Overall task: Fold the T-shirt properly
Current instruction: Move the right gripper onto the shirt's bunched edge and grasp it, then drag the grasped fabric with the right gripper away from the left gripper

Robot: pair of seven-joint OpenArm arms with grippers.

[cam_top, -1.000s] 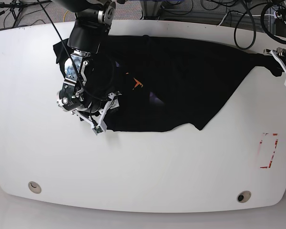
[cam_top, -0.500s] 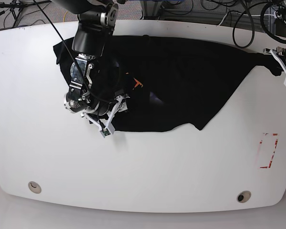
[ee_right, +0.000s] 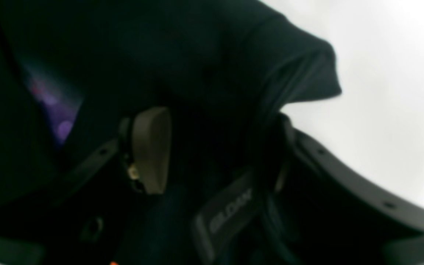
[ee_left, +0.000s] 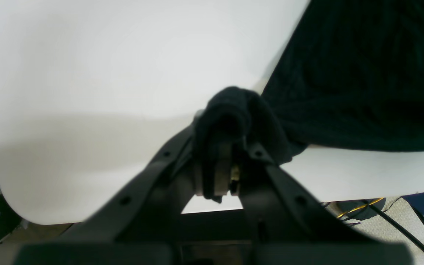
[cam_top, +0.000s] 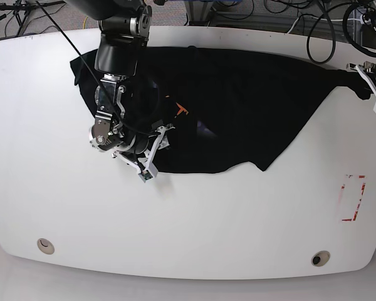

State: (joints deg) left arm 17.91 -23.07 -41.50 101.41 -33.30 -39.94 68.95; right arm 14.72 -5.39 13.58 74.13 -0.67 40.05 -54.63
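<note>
Base view: a black T-shirt (cam_top: 238,106) lies spread across the far half of the white table (cam_top: 194,219), its near hem uneven. The right gripper (cam_top: 151,152) has slid along the shirt's near edge toward the table's middle over the past second, bunching cloth by the collar end. The left gripper (cam_top: 365,80) has not moved from the far corner of the table, where it pins the shirt's stretched tip.

Left wrist view: the left gripper (ee_left: 223,173) is clamped tight on a rolled bit of black cloth (ee_left: 237,110), with the rest of the shirt lying across the white table top.

Right wrist view: blurred, but the right gripper (ee_right: 212,154) has its jaws part-way together around a thick fold of the shirt (ee_right: 212,73), one pale finger pad (ee_right: 151,147) bare beside the cloth and a grey neck label (ee_right: 230,213) just below. Whether the grip is firm yet cannot be told.

The narrowing jaws suggest a fresh grasp near the collar, likely the start of carrying that end over to make a fold.
</note>
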